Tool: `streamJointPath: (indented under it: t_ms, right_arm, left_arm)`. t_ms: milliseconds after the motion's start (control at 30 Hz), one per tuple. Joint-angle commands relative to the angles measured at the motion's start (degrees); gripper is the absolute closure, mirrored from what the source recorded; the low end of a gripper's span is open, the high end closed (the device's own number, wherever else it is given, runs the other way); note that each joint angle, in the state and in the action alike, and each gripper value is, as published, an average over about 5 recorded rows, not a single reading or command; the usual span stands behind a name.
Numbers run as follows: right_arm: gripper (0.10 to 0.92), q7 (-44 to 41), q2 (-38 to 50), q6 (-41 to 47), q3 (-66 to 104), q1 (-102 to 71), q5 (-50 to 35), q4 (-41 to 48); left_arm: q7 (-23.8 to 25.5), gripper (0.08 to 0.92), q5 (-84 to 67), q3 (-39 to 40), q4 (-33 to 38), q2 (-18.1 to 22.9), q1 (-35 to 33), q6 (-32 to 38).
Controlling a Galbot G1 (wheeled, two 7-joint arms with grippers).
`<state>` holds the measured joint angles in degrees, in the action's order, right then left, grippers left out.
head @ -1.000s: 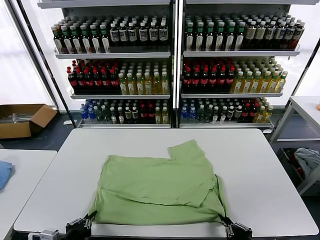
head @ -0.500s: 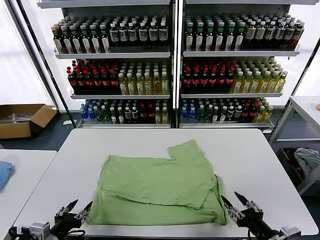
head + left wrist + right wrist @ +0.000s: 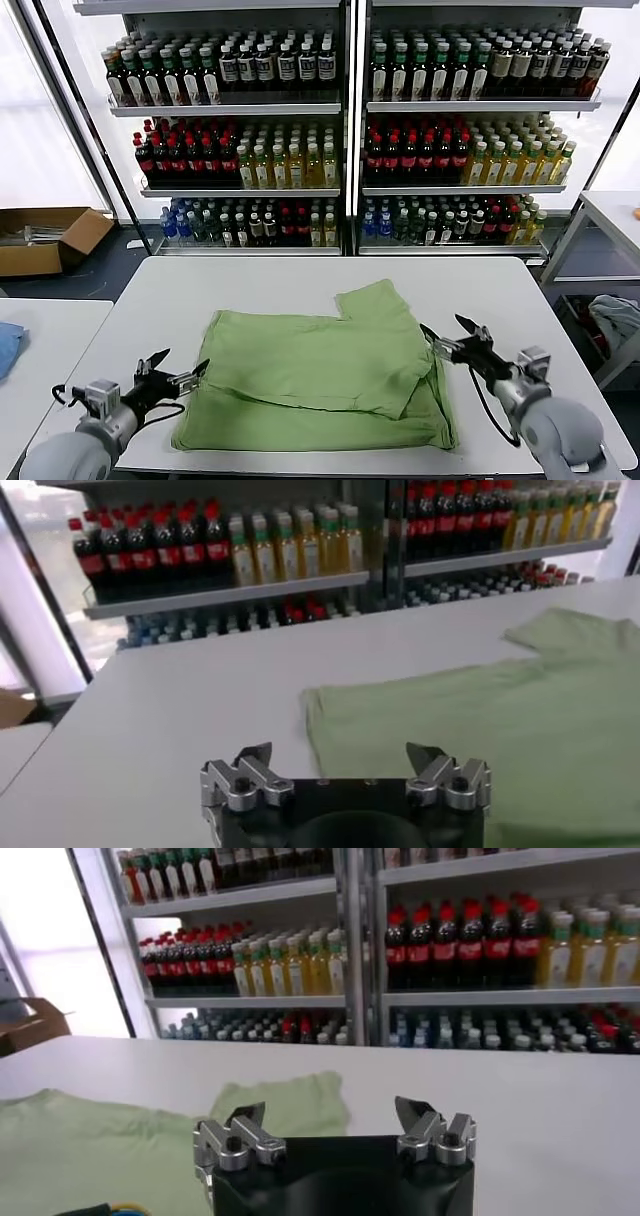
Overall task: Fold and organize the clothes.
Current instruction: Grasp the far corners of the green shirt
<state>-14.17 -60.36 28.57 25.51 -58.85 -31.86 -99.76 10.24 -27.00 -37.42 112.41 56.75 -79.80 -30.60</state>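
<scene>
Both tools rose beside the shirt: left tool, right tool open, empty; limp cloth, pinch edges.

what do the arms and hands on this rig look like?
Both arms are light grey with rounded shells. The left hand and right hand are black two-finger units with silver-grey metal knuckle brackets held by dark screws, and dark pointed fingertips. A black cable loops beside each wrist. The right wrist view also shows a bit of yellow-and-blue wiring by the black housing. No markings visible.
</scene>
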Motion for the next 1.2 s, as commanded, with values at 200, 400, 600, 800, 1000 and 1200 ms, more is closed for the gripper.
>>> streamJointPath:
  t_ms: [200,400,600,800,1000,1200]
  right_arm:
    - [0.203,-2.43,-3.36,2.95,-14.75,23.45,1.78,22.89]
    - [0.203,-1.67,-6.14,3.01,-17.0,27.93,3.36,29.0]
    - [0.203,-1.84,-7.22,2.76,-17.86,29.13,4.38,32.58]
    - [0.203,-1.78,-7.63,2.69,-18.06,28.64,5.06,33.31]
    - [0.22,-1.81,-7.87,2.65,-18.18,27.51,5.69,32.55]
    - [0.371,-1.05,-7.27,3.24,-18.48,26.07,6.17,31.62]
  left_arm:
    - [-0.09,0.177,-4.58,16.69,-24.8,-4.6,29.43,-1.28]
    - [-0.78,0.177,-4.16,19.47,-30.12,-2.16,33.81,-0.89]
    - [-1.22,0.177,-3.95,20.67,-32.15,-0.59,35.33,-0.88]
    - [-1.54,0.177,-3.84,21.45,-31.04,-0.19,33.88,-1.19]
    - [-1.54,0.177,-2.85,22.21,-30.15,0.75,32.1,-1.29]
    - [-2.79,0.177,-1.62,23.54,-29.71,1.0,30.96,-1.24]
